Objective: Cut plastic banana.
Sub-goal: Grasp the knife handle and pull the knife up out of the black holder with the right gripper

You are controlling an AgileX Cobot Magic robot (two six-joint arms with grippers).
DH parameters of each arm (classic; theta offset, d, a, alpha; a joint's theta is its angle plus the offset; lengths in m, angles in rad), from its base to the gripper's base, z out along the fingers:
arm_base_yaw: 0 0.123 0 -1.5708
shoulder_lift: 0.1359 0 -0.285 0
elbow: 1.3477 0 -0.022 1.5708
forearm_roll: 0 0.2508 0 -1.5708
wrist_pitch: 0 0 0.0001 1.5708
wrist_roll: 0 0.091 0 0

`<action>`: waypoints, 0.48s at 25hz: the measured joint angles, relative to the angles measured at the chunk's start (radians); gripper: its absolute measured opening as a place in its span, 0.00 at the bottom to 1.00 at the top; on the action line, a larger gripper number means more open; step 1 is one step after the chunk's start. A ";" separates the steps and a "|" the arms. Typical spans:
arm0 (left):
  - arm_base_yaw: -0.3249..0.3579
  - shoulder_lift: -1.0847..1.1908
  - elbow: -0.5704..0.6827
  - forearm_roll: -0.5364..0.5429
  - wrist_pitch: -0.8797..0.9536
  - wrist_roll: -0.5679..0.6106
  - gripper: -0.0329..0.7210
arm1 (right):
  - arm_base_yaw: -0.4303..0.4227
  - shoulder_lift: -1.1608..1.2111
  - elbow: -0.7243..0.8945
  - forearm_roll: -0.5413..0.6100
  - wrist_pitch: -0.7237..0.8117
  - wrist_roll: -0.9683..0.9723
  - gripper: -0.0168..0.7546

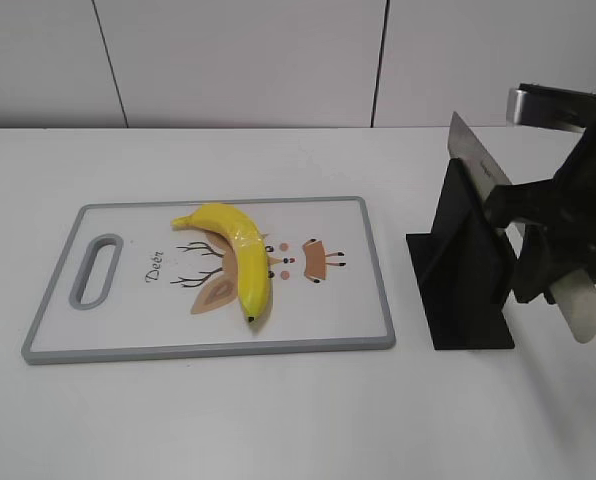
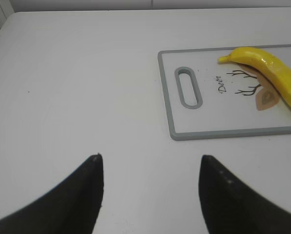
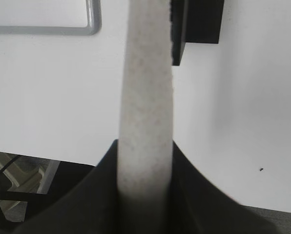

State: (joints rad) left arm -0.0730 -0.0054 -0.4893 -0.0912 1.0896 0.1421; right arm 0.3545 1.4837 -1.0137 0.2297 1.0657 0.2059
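The plastic banana (image 1: pixel 236 255) lies curved on the cutting board (image 1: pixel 128 340), stem toward the far edge. The right gripper (image 1: pixel 538 240) hangs above the black knife stand (image 1: pixel 463 270), its fingers pinched on the knife handle (image 3: pixel 145 122), blade (image 1: pixel 478 160) angled up and away. The left gripper (image 2: pixel 150 180) hovers over bare table (image 2: pixel 77 87), fingers spread.

The left gripper (image 2: pixel 150 168) hangs above the bare white table (image 2: pixel 77 87), its two dark fingers (image 2: pixel 89 195) spread wide apart with nothing between them. Ahead and to the right lies a white cutting board (image 2: pixel 223 122) with a grey rim and a slotted handle (image 2: pixel 189 87) at its left end. A yellow plastic banana (image 2: pixel 270 70) rests on the board, stem end toward the handle, lying across a printed deer motif with the word "Deer". The board's right portion runs out of view.
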 joint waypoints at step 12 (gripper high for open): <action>0.000 0.000 0.000 0.000 0.000 0.001 0.81 | 0.000 -0.014 -0.172 -0.108 0.136 0.036 0.24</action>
State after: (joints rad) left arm -0.0730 -0.0054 -0.4893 -0.0912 1.0896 0.1429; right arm 0.3545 1.4693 -1.1856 0.1216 1.2022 0.2421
